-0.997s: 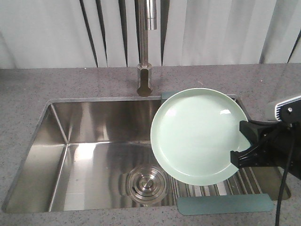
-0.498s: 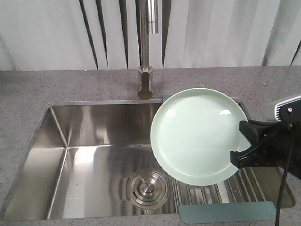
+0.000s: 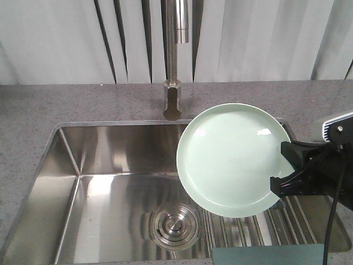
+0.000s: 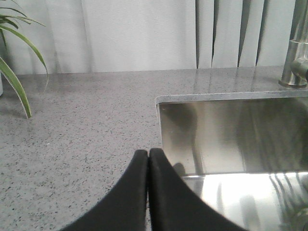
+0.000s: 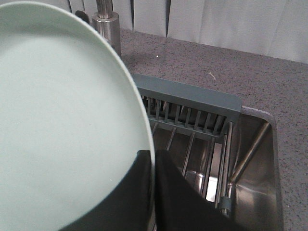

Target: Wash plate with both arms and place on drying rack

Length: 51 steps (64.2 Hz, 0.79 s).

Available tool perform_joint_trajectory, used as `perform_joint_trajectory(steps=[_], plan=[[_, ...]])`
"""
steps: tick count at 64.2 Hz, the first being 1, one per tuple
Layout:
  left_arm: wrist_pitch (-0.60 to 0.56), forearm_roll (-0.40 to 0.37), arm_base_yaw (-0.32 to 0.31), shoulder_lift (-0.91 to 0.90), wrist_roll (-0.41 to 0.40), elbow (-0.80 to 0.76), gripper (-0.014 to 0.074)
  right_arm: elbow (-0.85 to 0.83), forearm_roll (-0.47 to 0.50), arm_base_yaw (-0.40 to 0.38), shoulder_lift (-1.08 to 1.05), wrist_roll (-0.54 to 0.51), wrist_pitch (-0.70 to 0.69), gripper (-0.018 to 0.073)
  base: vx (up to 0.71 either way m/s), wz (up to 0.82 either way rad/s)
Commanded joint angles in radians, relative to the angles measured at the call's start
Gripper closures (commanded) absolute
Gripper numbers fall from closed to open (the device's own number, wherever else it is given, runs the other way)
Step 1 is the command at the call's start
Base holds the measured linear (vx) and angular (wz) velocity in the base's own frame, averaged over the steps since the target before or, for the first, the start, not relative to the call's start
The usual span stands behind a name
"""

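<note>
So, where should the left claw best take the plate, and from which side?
Probably take the plate by its free left rim, coming from the left over the sink. The plate is held tilted with its thin rim exposed there, and the right claw pinches the lower right edge.

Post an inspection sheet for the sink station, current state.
Surface: grey speckled countertop around a steel sink; round drain in its floor.
Job's things: mint-green plate held tilted above the drying rack, at the sink's right end.
Clutter: nothing seen.
Grippers: right pincer shut on the plate rim; left pincer shut, empty, over the countertop.
Cables: black cable hanging beside the right pincer.
Surroundings: faucet, pale curtains, plant leaves.
</note>
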Motion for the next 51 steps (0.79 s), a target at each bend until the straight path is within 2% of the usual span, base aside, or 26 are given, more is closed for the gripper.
perform_joint_trajectory(steps=[1, 51], plan=[[-0.070, -0.009, -0.008, -0.016, -0.003, 0.022, 0.0602, -0.029, 0.000, -0.007, -0.014, -0.007, -0.078, 0.0568, 0.02, 0.01], [-0.070, -0.009, -0.008, -0.016, -0.003, 0.022, 0.0602, -0.029, 0.000, -0.007, -0.014, -0.007, -0.078, 0.0568, 0.01, 0.00]])
